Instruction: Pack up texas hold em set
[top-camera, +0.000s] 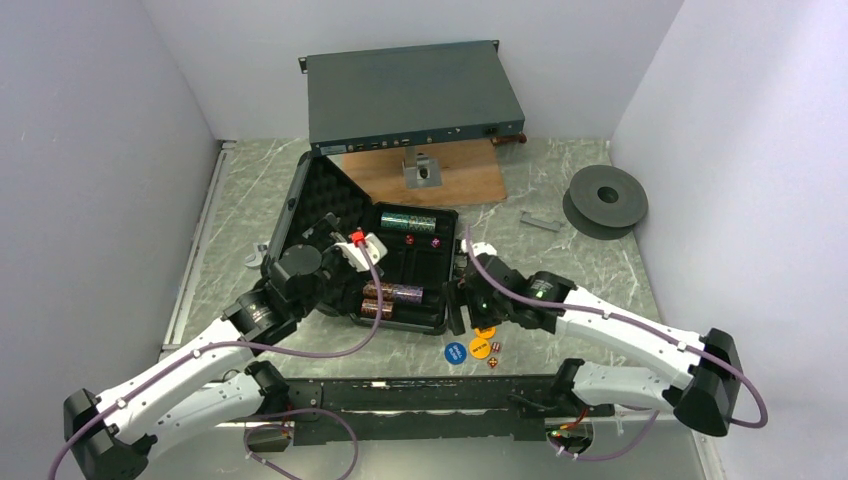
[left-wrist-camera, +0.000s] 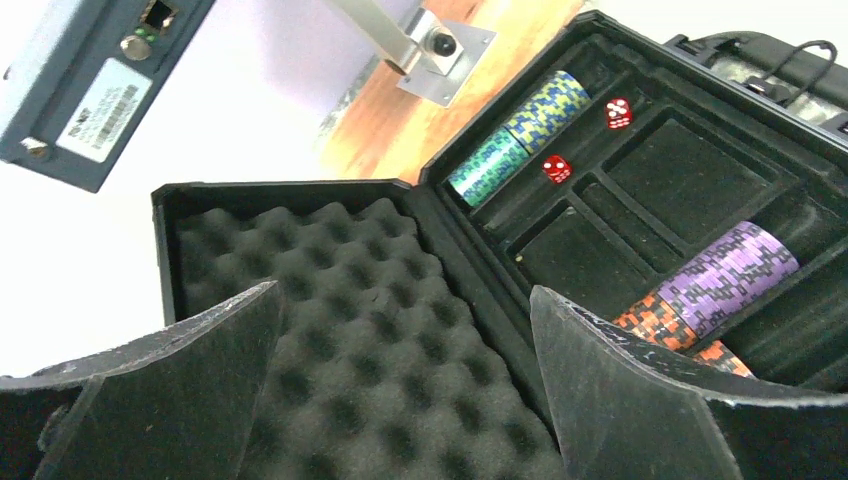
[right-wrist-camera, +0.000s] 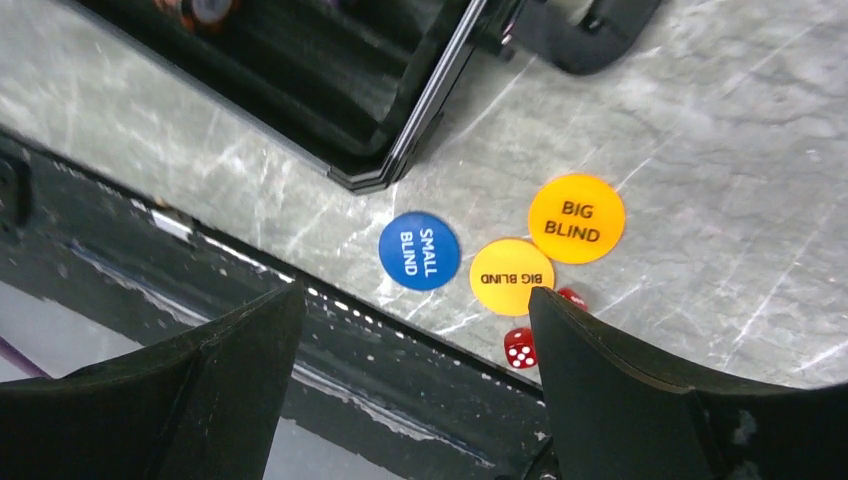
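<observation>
Case (top-camera: 405, 275) lies open at desk (top-camera: 600, 255) centre-left. Its foam lid (left-wrist-camera: 370, 330) leans back toward the left wall.

The tray holds three rolls of chips. A green-blue roll (left-wrist-camera: 520, 135) sits in the far slot and a purple-orange roll (left-wrist-camera: 715, 290) and an orange roll in the near slot. The near rolls' ends are cut off by the finger in the left wrist view. Two red dice (left-wrist-camera: 556, 168) lie in the small pockets beside the far roll.

Left claw (left-wrist-camera: 400, 300): fingers wide apart, holding nothing, hanging over the lid foam near the hinge.

Right claw (right-wrist-camera: 418, 300): fingers apart, empty, above the desk's near edge, just off the case's near right corner.

Loose pieces lie between that corner and the near edge:
- a blue disc (right-wrist-camera: 419, 250)
- a yellow disc (right-wrist-camera: 511, 277)
- an orange disc (right-wrist-camera: 576, 218)
- a red die (right-wrist-camera: 520, 348)

The yellow and orange rims meet, possibly overlapping. A second red piece is mostly hidden behind the right finger and is probably another die.

There is bare desk right of the case out to the spool (top-camera: 605, 200). The rack unit (top-camera: 410, 95) and wooden board (top-camera: 440, 175) close off the far edge.
</observation>
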